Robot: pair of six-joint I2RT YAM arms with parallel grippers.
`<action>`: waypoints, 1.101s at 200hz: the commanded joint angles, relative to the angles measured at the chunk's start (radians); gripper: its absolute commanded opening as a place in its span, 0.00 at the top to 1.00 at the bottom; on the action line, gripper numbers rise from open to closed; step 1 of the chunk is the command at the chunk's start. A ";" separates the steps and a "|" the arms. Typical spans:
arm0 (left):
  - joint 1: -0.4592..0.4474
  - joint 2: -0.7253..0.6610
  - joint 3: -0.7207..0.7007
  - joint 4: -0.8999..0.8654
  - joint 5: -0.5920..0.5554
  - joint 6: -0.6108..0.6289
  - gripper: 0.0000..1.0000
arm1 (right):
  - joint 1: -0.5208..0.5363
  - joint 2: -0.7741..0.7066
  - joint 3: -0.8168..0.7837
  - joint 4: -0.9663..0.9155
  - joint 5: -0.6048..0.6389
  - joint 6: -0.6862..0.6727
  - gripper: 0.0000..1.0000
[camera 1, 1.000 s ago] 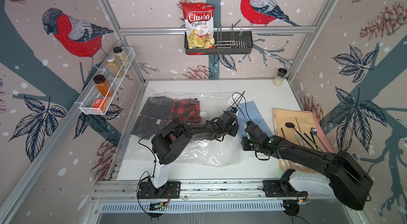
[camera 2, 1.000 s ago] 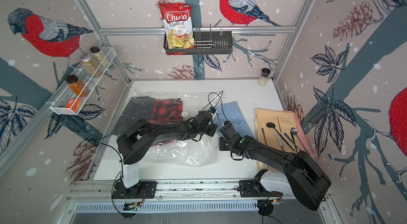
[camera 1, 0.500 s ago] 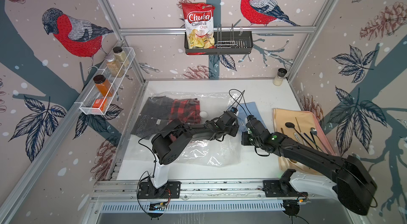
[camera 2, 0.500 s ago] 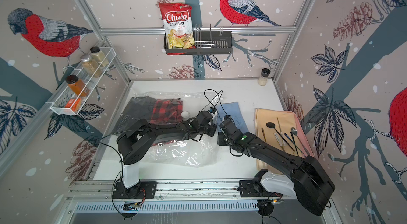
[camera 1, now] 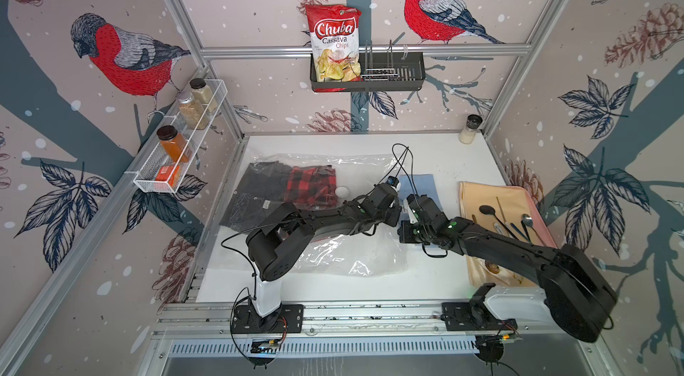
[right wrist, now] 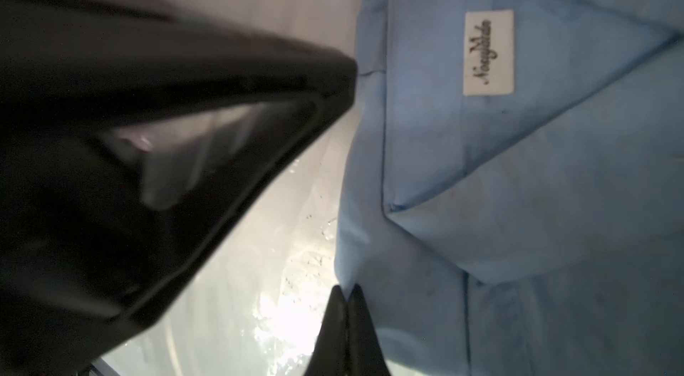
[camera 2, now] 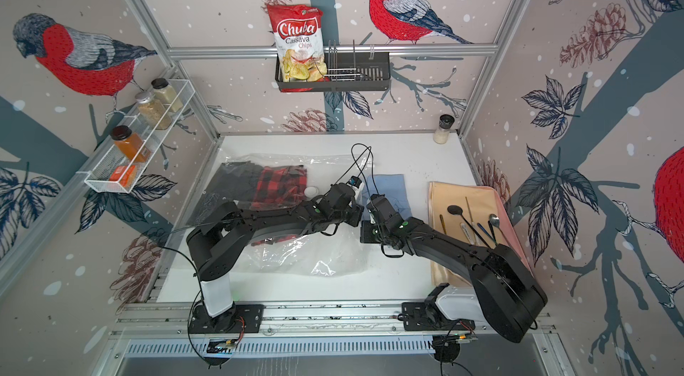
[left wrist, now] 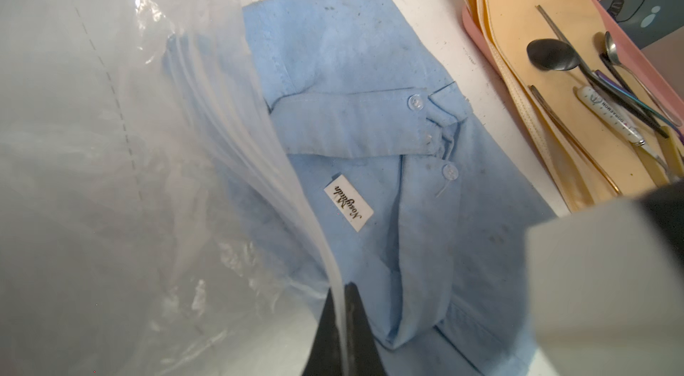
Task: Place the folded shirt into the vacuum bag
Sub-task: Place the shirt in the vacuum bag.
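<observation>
So the left gripper (left wrist: 342,304) is pinched shut on the zip lip of the vacuum bag (left wrist: 111,141). The right gripper (right wrist: 348,294) is clamped on an edge of the folded light-blue shirt (right wrist: 518,207), which sits right at the bag's mouth. Shirt looks light and floppy and the bag looks slick, so gripping the thick folded edge seems smartest.

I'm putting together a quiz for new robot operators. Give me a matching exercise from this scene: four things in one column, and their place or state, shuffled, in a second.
Things:
1 left gripper
2 right gripper
3 red plaid shirt
4 chips bag

States:
A in the wall basket
B shut on the blue shirt, at its edge
C inside the vacuum bag
D shut on the vacuum bag's rim

Pairs: 1-D, 2-B, 3-C, 4-A
</observation>
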 commanded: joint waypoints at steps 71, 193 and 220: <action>-0.021 -0.013 0.007 -0.023 -0.003 -0.028 1.00 | -0.142 -0.138 -0.090 0.134 -0.223 0.031 0.63; -0.060 -0.007 0.047 -0.055 -0.129 -0.073 1.00 | -0.119 0.078 -0.180 0.388 -0.322 0.130 0.71; -0.060 -0.003 0.046 -0.070 -0.159 -0.067 1.00 | -0.155 -0.061 -0.181 0.284 -0.250 0.116 0.58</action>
